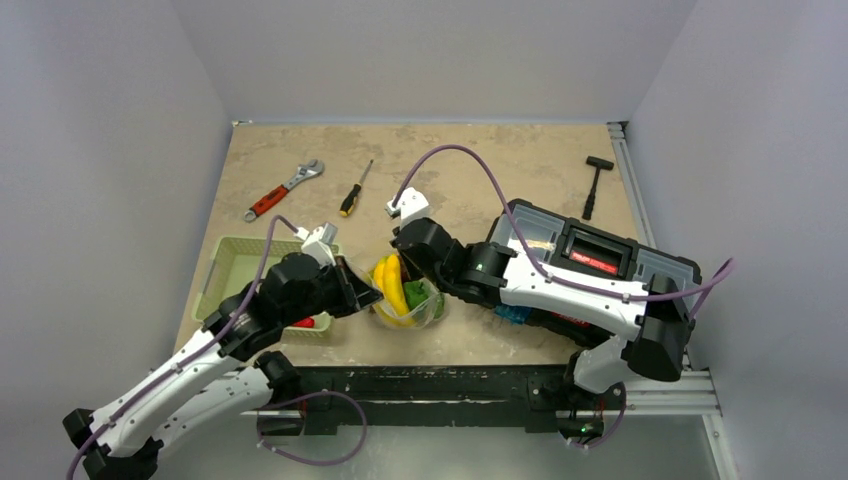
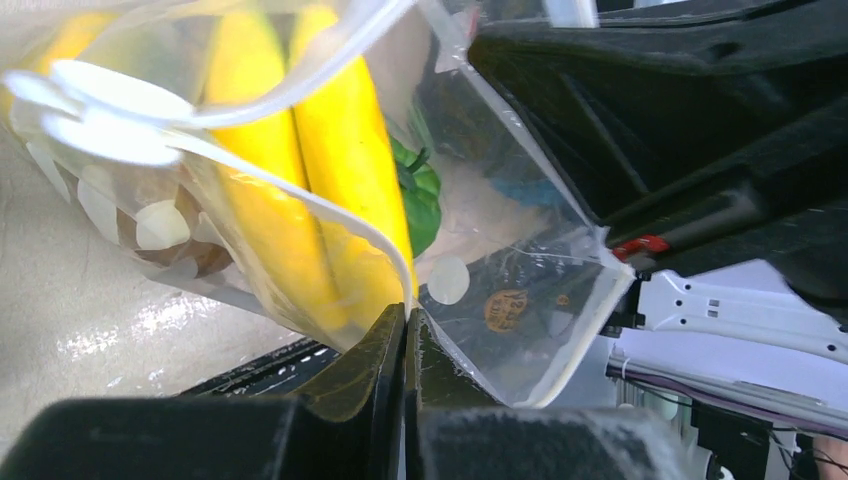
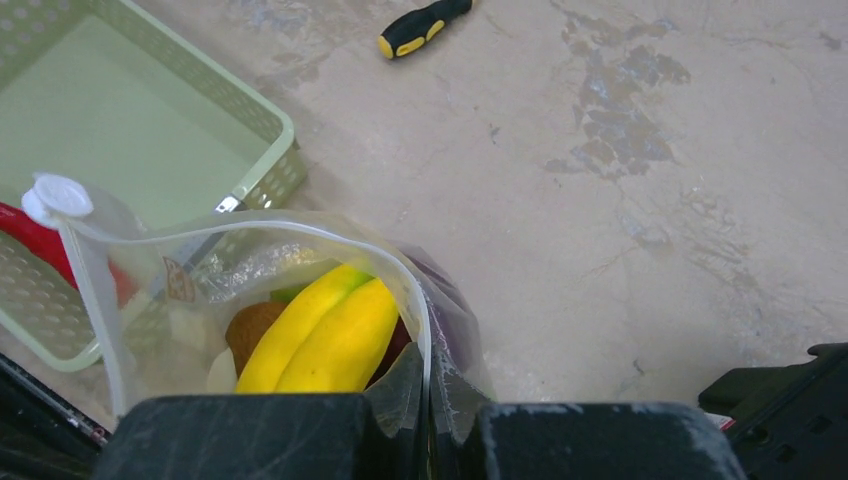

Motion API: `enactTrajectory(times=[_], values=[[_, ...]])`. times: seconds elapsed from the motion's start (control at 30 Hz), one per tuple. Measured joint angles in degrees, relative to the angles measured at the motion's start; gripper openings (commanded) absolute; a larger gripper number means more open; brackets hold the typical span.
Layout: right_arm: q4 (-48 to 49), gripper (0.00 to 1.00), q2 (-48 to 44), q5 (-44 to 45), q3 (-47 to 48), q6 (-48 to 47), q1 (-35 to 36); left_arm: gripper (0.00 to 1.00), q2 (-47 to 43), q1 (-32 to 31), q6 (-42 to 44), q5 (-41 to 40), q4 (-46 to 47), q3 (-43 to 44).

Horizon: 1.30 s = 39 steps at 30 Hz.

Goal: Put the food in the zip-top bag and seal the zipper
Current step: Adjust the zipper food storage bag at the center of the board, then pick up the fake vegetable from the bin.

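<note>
**Both grippers pinched on bag rim, mouth gaping**

Nearest you, the left gripper [image 2: 405,330] has its jaws together on the rim of the bag [image 1: 412,300]. The right gripper [image 3: 428,395] is clamped on the opposite rim. Between them the mouth gapes and the zipper [image 3: 250,224] is unsealed.

Food inside:
- bananas [image 1: 392,285]
- a green pepper [image 2: 420,195]
- a brown fruit [image 3: 250,335]

The bag stands on the table [image 1: 480,160] near its front edge. The basket [image 1: 230,262] hems it just left and the toolbox [image 1: 600,255] is near on the right. A red piece [image 1: 312,322] lies in the basket's near corner.

The wrench [image 1: 285,190], screwdriver [image 1: 352,195] and hammer [image 1: 595,185] lie well apart from the bag, toward the far edge.
</note>
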Motion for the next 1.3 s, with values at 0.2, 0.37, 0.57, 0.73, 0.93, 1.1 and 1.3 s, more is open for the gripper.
enactTrajectory(times=[0.2,0.37,0.57,0.73,0.93,1.1,1.3], values=[[1.2,0.0,-1.3,1.6,0.3,-1.5,0.0,0.79,0.8,0.2,3.8,-0.6,-3.9,9.0],[3.0,0.0,-4.1,2.3,0.3,-2.9,-0.3,0.96,-0.7,0.3,7.6,-2.8,-10.8,14.1],[6.4,0.0,-5.2,2.2,-2.3,-5.5,-1.4,0.99,0.2,0.3,12.4,-10.3,-25.3,23.6],[9.0,0.0,-8.0,0.5,-5.7,-7.0,-3.3,1.0,1.9,3.0,13.4,-17.0,-34.8,26.4],[10.4,0.0,-10.8,-2.4,-7.6,-7.2,-4.1,1.0,9.5,18.5,11.3,-15.6,-38.3,22.7],[11.4,0.0,-12.6,-3.7,-9.0,-7.3,-4.1,0.95,16.2,27.0,3.7,-15.6,-38.5,21.7],[11.7,0.0,-14.6,-4.2,-9.9,-7.2,-4.1,0.9,24.1,33.3,-12.3,-17.4,-41.9,20.8]])
